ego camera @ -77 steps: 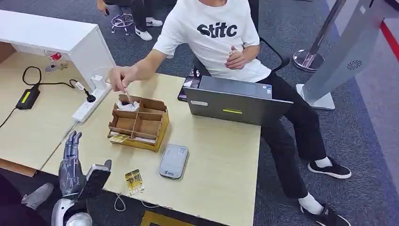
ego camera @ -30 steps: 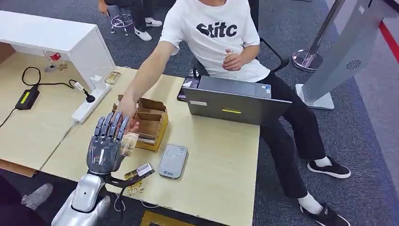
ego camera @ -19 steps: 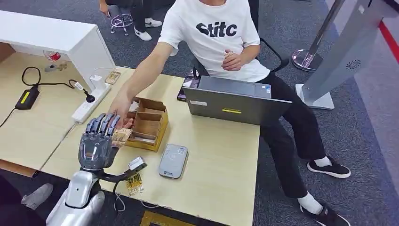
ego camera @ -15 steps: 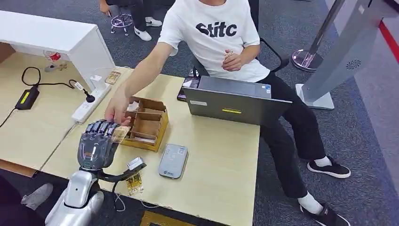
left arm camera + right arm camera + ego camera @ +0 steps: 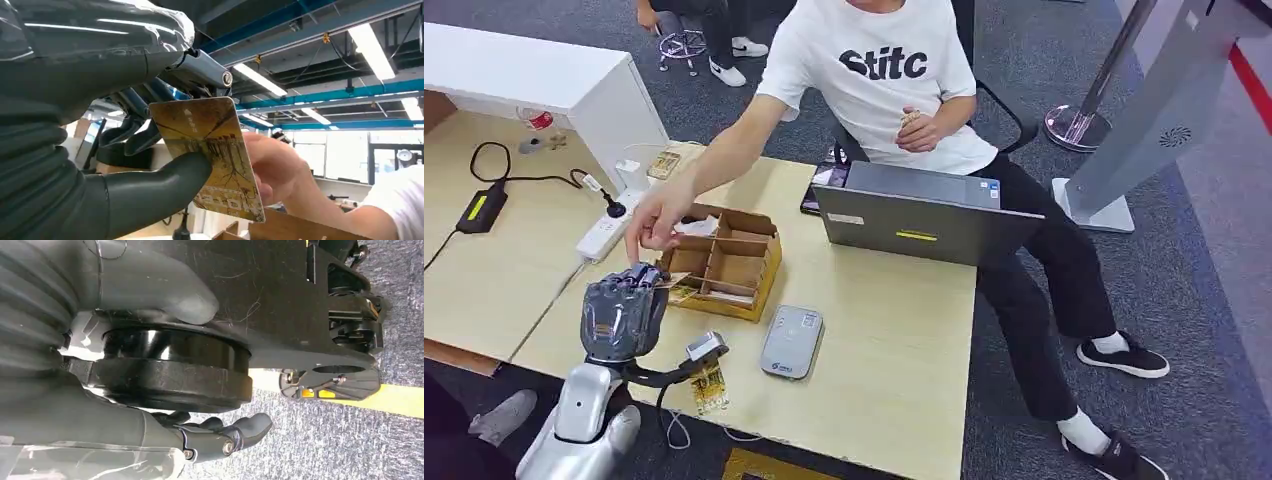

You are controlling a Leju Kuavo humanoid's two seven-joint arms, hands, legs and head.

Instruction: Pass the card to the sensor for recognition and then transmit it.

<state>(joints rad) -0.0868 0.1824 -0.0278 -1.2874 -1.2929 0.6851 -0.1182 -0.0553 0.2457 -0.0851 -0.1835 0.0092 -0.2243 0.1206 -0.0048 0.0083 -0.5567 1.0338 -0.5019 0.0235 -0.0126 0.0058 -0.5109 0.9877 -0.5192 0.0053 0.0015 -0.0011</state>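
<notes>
- Left hand (image 5: 624,312) pinching the gold card (image 5: 210,152) between thumb and fingers (image 5: 137,132), over the worktop (image 5: 894,330) near its front edge.
- Sitting just beside the cardboard box (image 5: 729,262), the person's hand (image 5: 652,222) close above.
- Grey sensor (image 5: 792,342) lying near, bare worktop around it.
- Right hand (image 5: 220,437) hanging over carpet, fingers curling, holding nothing.

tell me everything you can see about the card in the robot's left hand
The card is a thin, flat, glossy rectangle with rounded corners, printed in gold and brown with fine dark line art and pale lettering near one end. The left hand pinches it, thumb pressed on its face, darker fingers behind. It is held above the table beside the cardboard organizer. A person's hand sits just behind its far edge; contact is unclear.
</notes>
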